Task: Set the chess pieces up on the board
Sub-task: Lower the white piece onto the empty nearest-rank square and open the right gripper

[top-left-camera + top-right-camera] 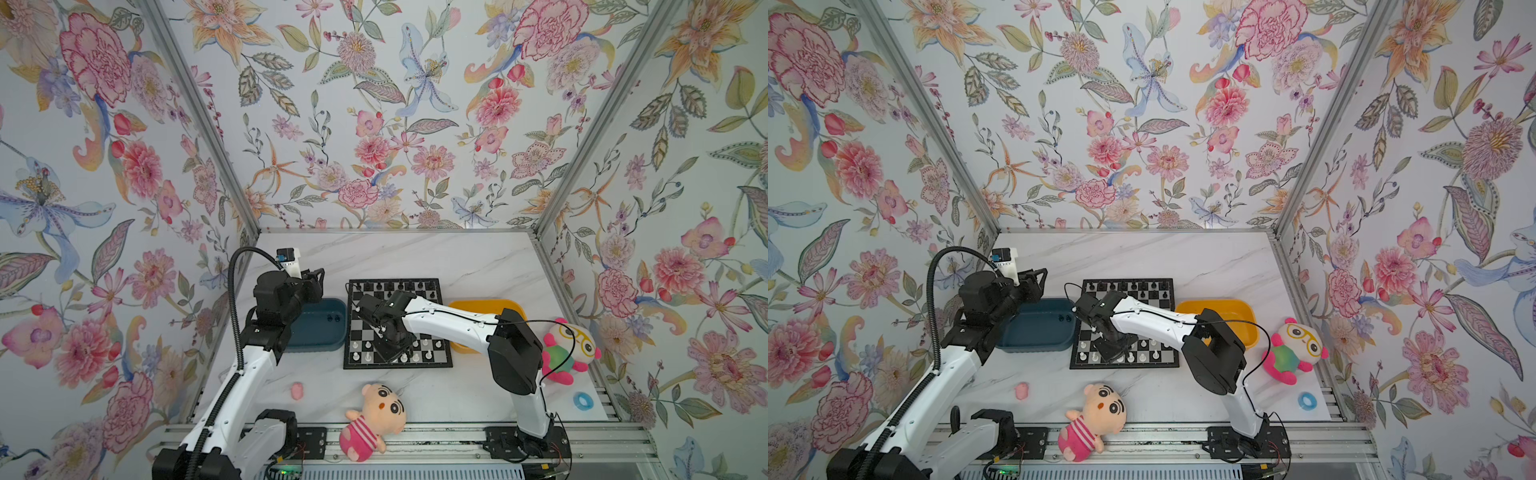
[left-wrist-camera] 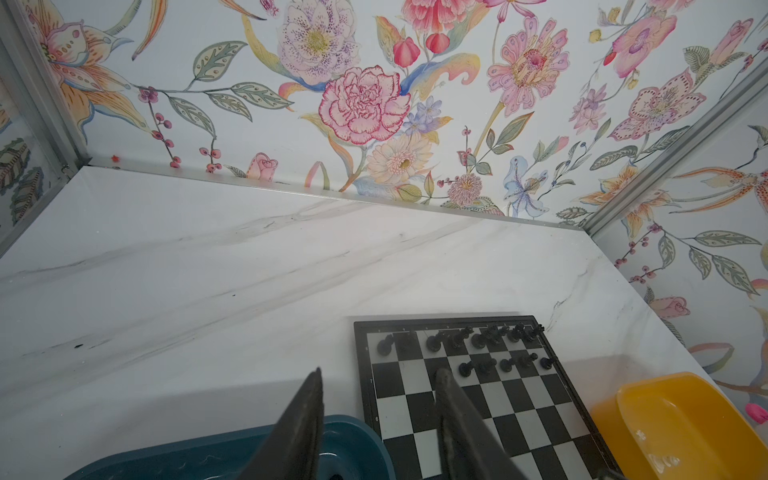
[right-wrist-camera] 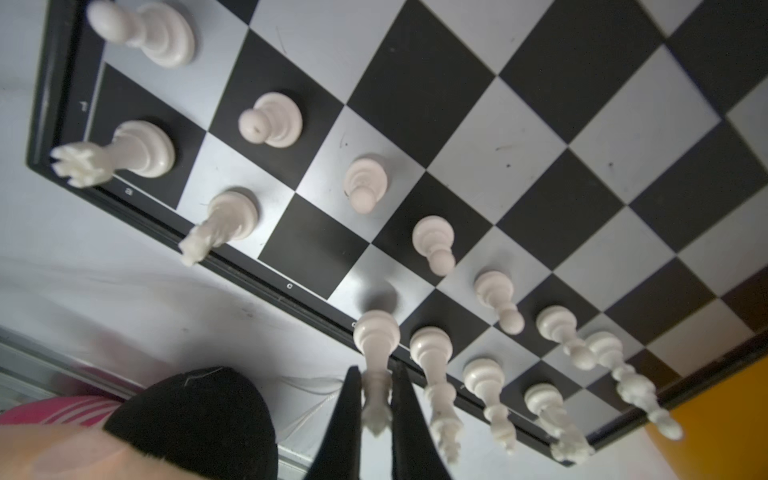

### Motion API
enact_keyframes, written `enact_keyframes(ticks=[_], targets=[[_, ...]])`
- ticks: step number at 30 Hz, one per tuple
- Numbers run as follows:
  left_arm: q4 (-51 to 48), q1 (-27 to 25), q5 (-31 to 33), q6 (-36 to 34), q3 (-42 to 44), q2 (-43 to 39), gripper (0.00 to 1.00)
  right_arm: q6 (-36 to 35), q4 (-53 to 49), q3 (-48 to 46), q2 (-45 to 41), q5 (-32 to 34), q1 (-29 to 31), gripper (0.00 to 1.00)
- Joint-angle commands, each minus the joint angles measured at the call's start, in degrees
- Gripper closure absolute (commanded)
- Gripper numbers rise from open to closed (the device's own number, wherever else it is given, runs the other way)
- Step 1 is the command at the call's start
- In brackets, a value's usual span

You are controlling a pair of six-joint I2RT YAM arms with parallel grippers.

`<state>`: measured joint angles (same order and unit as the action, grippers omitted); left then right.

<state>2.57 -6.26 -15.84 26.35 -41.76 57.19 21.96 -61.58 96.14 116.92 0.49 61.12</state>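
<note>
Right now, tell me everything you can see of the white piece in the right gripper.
The white piece looks like glossy plastic: a round stepped base, a slim stem, and a blurred top I cannot identify. The right gripper is shut on its upper stem, one finger on each side. It stands about upright over the board's near edge, beside another tall white piece. Whether its base touches the board is unclear.

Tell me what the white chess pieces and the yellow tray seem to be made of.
Small white chess pieces: probably moulded plastic, smooth with a soft sheen. Rounded yellow tray: likely glossy plastic, with highlights on its rim.
</note>
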Motion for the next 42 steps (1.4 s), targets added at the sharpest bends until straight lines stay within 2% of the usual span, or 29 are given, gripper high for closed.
enact_keyframes(ticks=[1, 27, 42], targets=[[-0.1, 0.6, 0.4, -0.7, 0.4, -0.9, 0.54, 1.0, 0.6, -0.8, 0.8, 0.6, 0.4, 1.00], [0.5, 0.6, 0.4, -1.0, 1.1, -1.5, 0.54, 1.7, 2.5, -2.3, 1.9, 0.2, -0.3, 0.98], [0.9, 0.6, -0.3, -0.9, 1.4, -1.4, 0.54, 2.1, 2.6, -2.5, 0.6, 0.9, -0.3, 0.81]])
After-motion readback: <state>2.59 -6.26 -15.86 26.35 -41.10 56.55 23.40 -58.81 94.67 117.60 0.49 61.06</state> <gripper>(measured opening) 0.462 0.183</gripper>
